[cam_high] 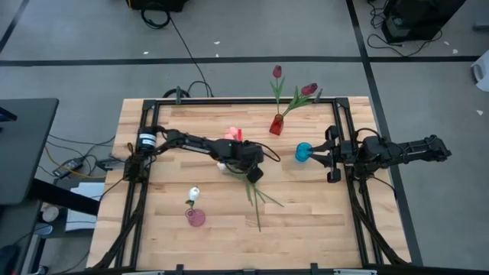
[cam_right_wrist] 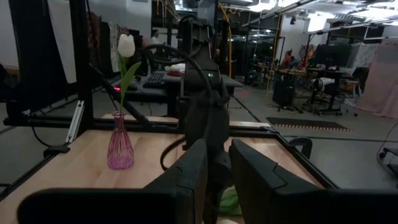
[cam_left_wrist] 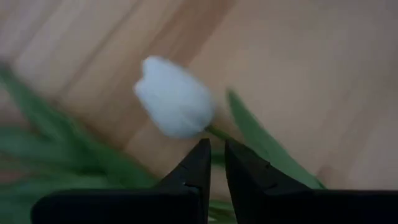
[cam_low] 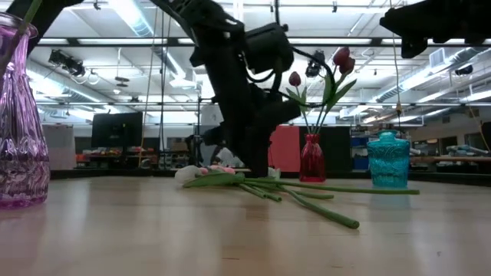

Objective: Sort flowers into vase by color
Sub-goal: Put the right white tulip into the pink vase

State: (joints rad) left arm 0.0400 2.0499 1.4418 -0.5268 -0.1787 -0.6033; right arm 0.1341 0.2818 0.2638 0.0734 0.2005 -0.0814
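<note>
Several tulips lie in a loose heap at the table's middle [cam_high: 256, 195]: a white head [cam_high: 221, 164], pink heads [cam_high: 231, 136], and green stems fanned toward the near edge [cam_low: 322, 201]. My left gripper [cam_high: 252, 173] points down into the heap, its fingers closed to a slit [cam_left_wrist: 214, 155] just behind a white tulip head [cam_left_wrist: 174, 96]. My right gripper [cam_high: 321, 156] hovers partly open at the right, beside the teal vase [cam_high: 304, 151]. The red vase [cam_high: 276, 124] holds two dark red tulips. The pink glass vase [cam_high: 195, 217] holds one white tulip. My left gripper is at the white tulip's stem [cam_left_wrist: 217, 132] just below the head, its two fingertips slightly apart. The fingers come from above, pointing down, and lie across the stem. The flower lies on the table with the others; the fingertips hide part of the stem.
The teal vase [cam_low: 388, 159] stands empty right of the heap, and the red vase [cam_low: 311, 159] behind it near the far edge. The pink vase [cam_low: 19, 123] stands toward the near left. Black frame rails run along the table's left and right sides [cam_high: 359, 206].
</note>
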